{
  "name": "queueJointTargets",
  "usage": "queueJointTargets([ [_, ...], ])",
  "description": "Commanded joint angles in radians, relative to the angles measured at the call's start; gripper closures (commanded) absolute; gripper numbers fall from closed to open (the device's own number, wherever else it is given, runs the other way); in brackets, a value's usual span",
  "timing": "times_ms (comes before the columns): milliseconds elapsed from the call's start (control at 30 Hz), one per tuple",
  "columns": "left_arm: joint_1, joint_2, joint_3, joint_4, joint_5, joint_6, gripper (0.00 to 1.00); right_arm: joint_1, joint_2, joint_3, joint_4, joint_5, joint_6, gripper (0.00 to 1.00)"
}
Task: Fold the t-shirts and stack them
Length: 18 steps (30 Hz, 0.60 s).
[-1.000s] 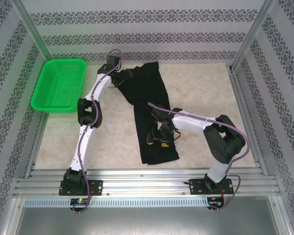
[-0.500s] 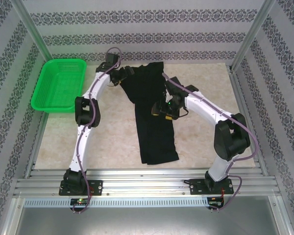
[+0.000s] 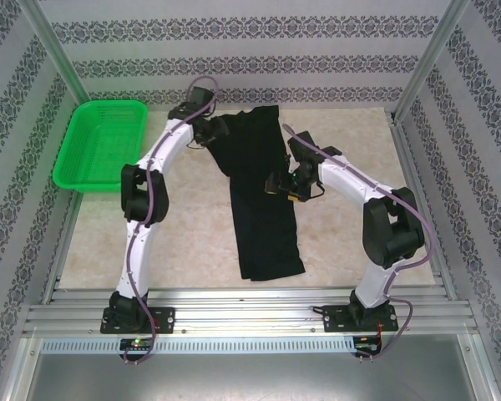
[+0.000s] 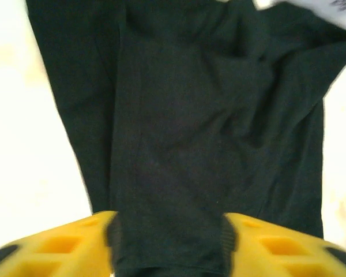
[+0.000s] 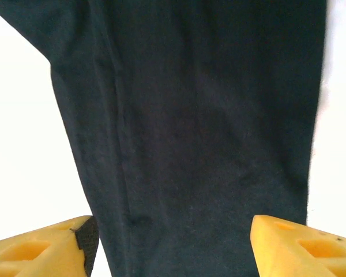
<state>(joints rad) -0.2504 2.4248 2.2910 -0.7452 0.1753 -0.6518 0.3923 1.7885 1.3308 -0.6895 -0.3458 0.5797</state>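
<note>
T-shirt (image 3: 263, 217): black narrow strip; bare surface (image 3: 184, 242) either side.
Left gripper (image 4: 168, 245): at t-shirt's far-left edge, open above the fabric, holding nothing.
Right gripper (image 5: 173, 245): wide apart over t-shirt's right edge.

The left arm (image 3: 167, 142) and right arm (image 3: 344, 177) are white with chunky black joints and purple cables. Fingers (image 4: 63, 245) are yellow, black-padded.

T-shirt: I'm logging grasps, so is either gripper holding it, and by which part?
Left gripper is open above the far left corner of the t-shirt, holding nothing. Right gripper is open over its right edge, holding nothing.
</note>
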Motion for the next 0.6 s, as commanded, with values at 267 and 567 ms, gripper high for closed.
queueJointTargets([
  [267,-0.032,0.199,0.108,-0.010,-0.029,-0.110,0.81,0.119,-0.047,-0.170,0.135,-0.060,0.076,0.30],
  [567,-0.034,0.321,0.240,-0.019,-0.029,-0.090,0.80,0.274,0.028,-0.184,0.146,-0.042,0.091,0.30],
])
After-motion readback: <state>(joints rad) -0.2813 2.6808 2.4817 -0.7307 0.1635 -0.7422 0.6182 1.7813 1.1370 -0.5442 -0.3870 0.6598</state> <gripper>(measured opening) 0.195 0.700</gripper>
